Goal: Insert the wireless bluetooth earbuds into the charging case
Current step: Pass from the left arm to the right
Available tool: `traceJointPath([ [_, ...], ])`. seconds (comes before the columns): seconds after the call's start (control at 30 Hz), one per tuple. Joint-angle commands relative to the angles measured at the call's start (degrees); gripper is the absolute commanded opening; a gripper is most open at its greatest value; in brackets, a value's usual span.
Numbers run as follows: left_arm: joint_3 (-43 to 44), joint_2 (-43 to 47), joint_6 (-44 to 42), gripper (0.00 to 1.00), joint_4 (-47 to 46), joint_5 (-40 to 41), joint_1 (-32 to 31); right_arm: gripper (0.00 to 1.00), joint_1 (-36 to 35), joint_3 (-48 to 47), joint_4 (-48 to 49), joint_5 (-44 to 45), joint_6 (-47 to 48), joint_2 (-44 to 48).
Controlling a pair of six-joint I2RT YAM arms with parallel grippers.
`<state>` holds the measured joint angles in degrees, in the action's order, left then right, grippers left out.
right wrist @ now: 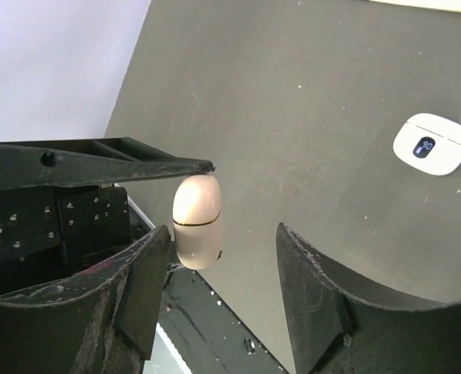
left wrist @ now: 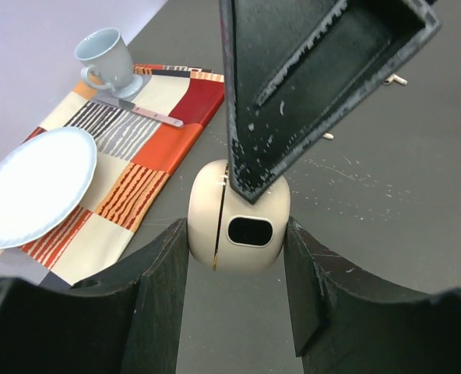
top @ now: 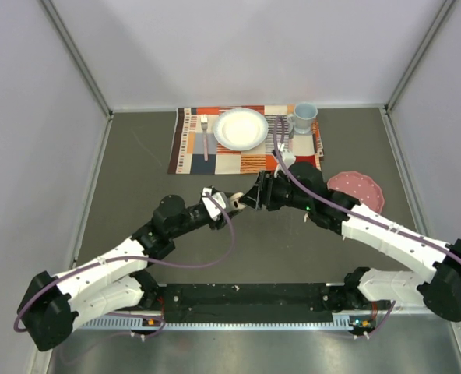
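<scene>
Left wrist: left claw (left wrist: 237, 240) clamps cream rounded seamed case (left wrist: 215, 226); right claw (right wrist: 224, 234) open.

top: overhead, far | wrists: close, opposed | shared: apparently charging case (left wrist: 238, 226)

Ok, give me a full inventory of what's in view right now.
charging case: one, cream, held up off the table
earbuds: two tiny white pieces, probably these, on the table beyond the held case
second case: one, white with a lit display, lying on the table
placemat: one, orange-red patchwork, far side
plate: one, white, centre of placemat
fork: one, silver, left of plate
knife: one, silver, between plate and cup
cup: one, pale blue, placemat's far right corner
pink dish: one, speckled, right of placemat
left gripper: one, black, shut on the charging case
right gripper: one, black, open, fingers either side of the case
</scene>
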<state>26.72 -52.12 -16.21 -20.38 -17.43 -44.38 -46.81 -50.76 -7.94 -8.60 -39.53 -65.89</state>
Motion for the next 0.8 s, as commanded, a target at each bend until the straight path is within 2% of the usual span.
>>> traceJointPath([
  [0.0, 0.0, 0.97, -0.58, 0.04, -3.79, 2.14, -0.71, 0.56, -1.36, -2.5, 1.97, -1.15, -1.52, -1.17],
  [0.03, 0.0, 0.97, -0.58, 0.04, -3.96, 2.05, -0.71, 0.53, -1.36, -2.59, 2.14, -1.24, -1.52, -1.43],
  [0.37, -0.53, 1.75, -0.84, 0.04, -5.37, -0.94, -1.06, 0.49, -1.27, -3.29, 3.2, -2.21, -1.34, -3.28],
  [0.6, -1.58, 3.07, -0.49, 0.04, -6.16, -2.87, -1.06, 0.4, -1.36, -2.41, 4.95, -2.12, -1.78, -2.32],
  [0.7, -1.5, 2.9, -0.67, 0.04, -5.55, -3.31, -1.06, 0.25, -1.36, -2.06, 6.1, -2.74, -1.6, -1.96],
  [0.77, -1.5, 2.64, -0.67, 0.04, -5.55, -4.1, -1.06, 0.24, -1.36, -2.06, 6.36, -3.17, -1.6, -2.14],
])
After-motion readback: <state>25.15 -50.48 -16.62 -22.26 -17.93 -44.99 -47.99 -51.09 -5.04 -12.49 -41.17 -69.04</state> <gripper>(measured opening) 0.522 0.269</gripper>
